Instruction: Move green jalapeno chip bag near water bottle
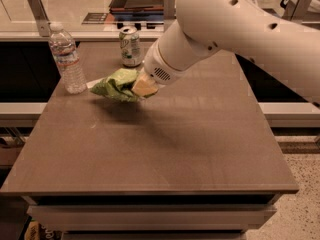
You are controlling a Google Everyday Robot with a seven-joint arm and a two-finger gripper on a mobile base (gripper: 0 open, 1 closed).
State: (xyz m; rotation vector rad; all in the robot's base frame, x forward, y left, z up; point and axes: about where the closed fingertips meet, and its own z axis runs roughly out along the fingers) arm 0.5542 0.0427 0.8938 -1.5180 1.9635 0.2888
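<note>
The green jalapeno chip bag [115, 84] is crumpled and held just above the brown table [165, 144], a little right of the water bottle [66, 59]. The bottle is clear, ribbed, white-capped, and stands upright near the table's far left edge. My gripper [141, 88] sits at the end of the large white arm [235, 29] and is shut on the bag's right end. The bag's left tip is a short gap from the bottle's base.
A green-and-silver soda can [131, 46] stands upright at the table's far edge, just behind the bag. A counter with a dark tray [140, 1] runs behind the table. Speckled floor [300, 204] lies to the right.
</note>
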